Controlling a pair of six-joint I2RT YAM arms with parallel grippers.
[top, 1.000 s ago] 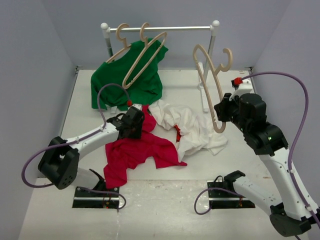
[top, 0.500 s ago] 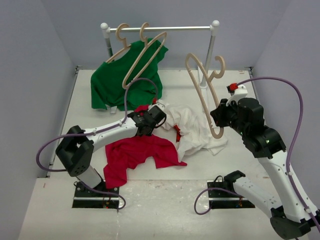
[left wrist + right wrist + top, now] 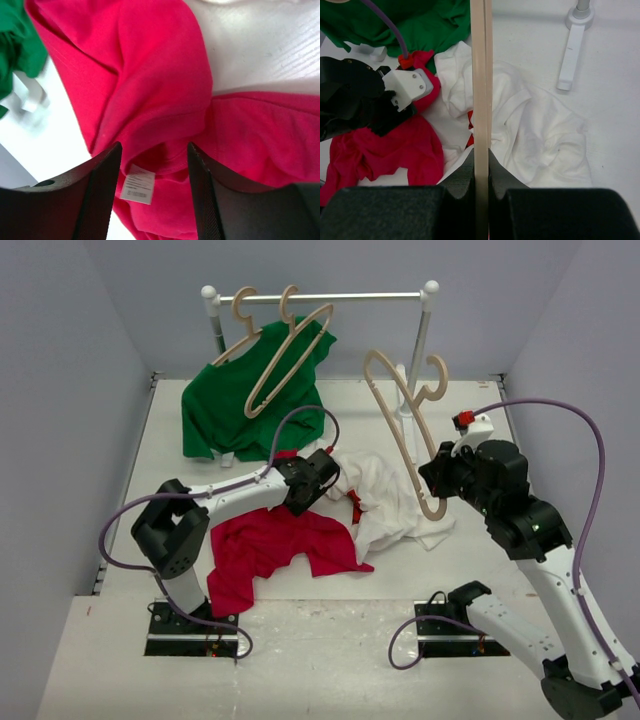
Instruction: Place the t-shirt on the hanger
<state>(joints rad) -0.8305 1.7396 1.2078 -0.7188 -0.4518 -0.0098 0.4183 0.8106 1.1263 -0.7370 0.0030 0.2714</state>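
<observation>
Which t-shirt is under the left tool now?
The crumpled red t-shirt, its label between the left tool's open fingers; the green t-shirt and white t-shirt lie aside.

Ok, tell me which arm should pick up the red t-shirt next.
Left. Its hand hangs open right over the red t-shirt, near its label, while the right hand is shut on the wooden hanger.

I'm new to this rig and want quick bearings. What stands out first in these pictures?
The right gripper grips a wooden hanger by one end, raised above a crumpled white t-shirt mid-table. Left of it, the left gripper hovers open over a red t-shirt, near its neck label. At the back, a green t-shirt hangs from a clothes rack.
</observation>
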